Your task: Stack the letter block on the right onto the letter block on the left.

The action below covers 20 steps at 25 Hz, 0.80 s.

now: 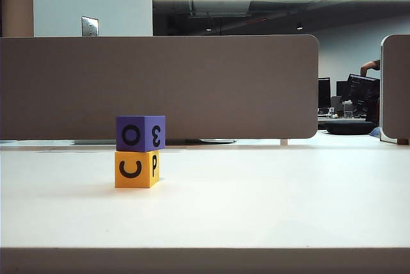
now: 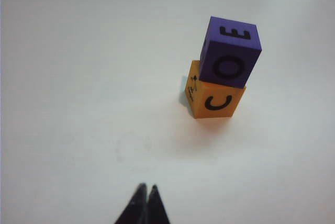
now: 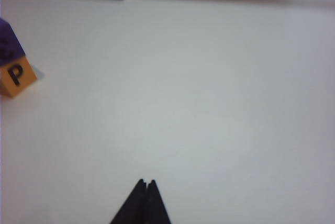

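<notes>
With the purple foam letter block (image 1: 140,133) sitting on the orange foam letter block (image 1: 136,169), the stacking looks done, and the left gripper (image 2: 146,188) and right gripper (image 3: 146,182), both pressed together and empty, hang well apart from it.

left gripper (image 2: 146,188) closed, empty, right gripper (image 3: 146,183) closed, empty

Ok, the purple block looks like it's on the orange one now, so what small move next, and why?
Probably none beyond keeping both arms back. The purple block sits on the orange block, slightly offset but upright on the table. The left gripper and right gripper are both shut, holding nothing and well clear of the stack, so the stacking looks done.
</notes>
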Tool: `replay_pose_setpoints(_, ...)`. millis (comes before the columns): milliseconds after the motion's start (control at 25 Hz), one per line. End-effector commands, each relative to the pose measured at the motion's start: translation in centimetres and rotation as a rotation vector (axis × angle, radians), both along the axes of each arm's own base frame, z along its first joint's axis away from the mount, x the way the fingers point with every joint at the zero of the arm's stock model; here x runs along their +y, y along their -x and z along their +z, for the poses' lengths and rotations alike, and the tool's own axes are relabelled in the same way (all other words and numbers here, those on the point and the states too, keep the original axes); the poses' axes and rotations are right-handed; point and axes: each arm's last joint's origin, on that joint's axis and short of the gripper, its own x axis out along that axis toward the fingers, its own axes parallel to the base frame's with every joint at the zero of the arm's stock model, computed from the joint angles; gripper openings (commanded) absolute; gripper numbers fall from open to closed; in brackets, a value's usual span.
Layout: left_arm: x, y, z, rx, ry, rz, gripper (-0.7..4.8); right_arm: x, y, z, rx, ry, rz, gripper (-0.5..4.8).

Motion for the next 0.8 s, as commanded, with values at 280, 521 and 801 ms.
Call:
replay_pose_setpoints(280, 0.3, 0.6, -1.8, -0.103, -0.044, -0.004, -0.06, 0.2, -0.4, -2.1, -0.106, -0.049, -0.005, 0.12)
replay_pose_setpoints(521, 0.4, 1.1, -0.9, -0.228, -0.048, -0.026, -0.06, 0.2, -0.7, -3.2, -0.14, -0.015, -0.002, 0.12)
replay_pose_setpoints(801, 0.4, 1.1, -0.9, -0.222, -0.049, -0.03, -0.05, 0.2, -0.7, -3.4, -0.122, -0.003, 0.002, 0.13)
